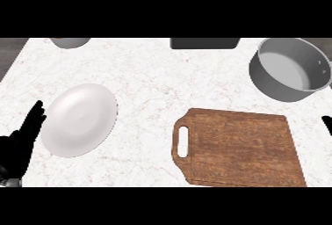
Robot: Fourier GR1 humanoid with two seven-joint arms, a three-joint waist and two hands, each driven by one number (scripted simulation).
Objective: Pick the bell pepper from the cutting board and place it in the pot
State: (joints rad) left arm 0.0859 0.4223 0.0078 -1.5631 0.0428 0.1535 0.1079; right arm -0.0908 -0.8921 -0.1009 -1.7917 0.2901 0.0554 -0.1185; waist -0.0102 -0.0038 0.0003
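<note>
No bell pepper shows anywhere in the head view: the cutting board (243,151), at the lower right of the frame, lies bare, and the part of the pot's (290,68) inside that shows, at the upper right, holds nothing. Where the pepper is cannot be told from here, so its place relative to either hand cannot be given.

As a judgement, a bell pepper would be light, hollow and fairly stiff, with a smooth, slippery skin (it dents if squeezed hard), so the best hold is around its widest part, fingers on one side and thumb on the other.

The left hand (19,140) rests at the lower left edge, fingers straight and pointing up, just beside a white plate (79,119). Of the right hand (327,125) only a dark tip shows at the right edge, level with the board; its state cannot be told.
</note>
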